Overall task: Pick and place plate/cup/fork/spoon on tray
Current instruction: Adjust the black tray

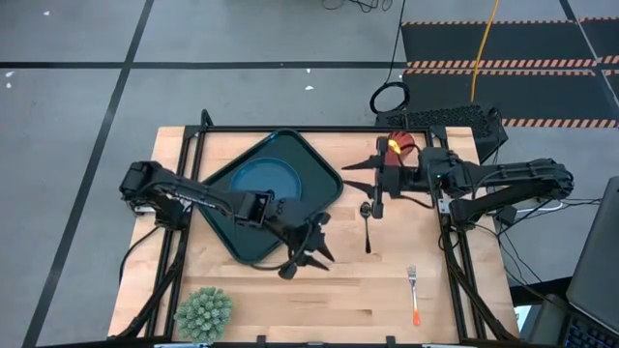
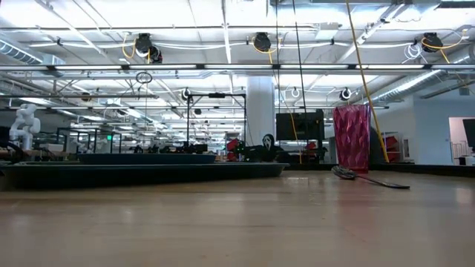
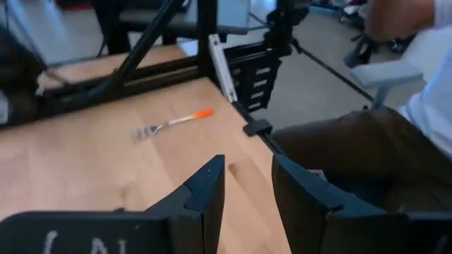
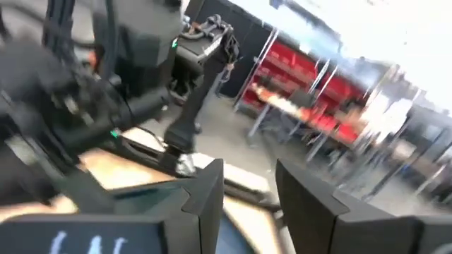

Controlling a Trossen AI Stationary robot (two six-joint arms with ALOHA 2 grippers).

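fork [image 1: 413, 293] lies alone near the counter's [image 1: 251, 300] front edge. left gripper [image 1: 308, 257] hovers off the tray's [image 1: 319, 171] front corner, jaws open, empty. spoon [image 1: 367, 220] sits mid-counter. plate [image 1: 266, 184] rests in the tray. right gripper [image 1: 361, 181], jaws open, hangs beside the red cup [image 1: 397, 147] at the far edge.

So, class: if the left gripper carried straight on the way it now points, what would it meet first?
Probably the fork. The left gripper, jaws open and empty, points across bare table roughly toward it, slightly off-line. Depth is unclear, so it may pass beside it and reach the table's edge.
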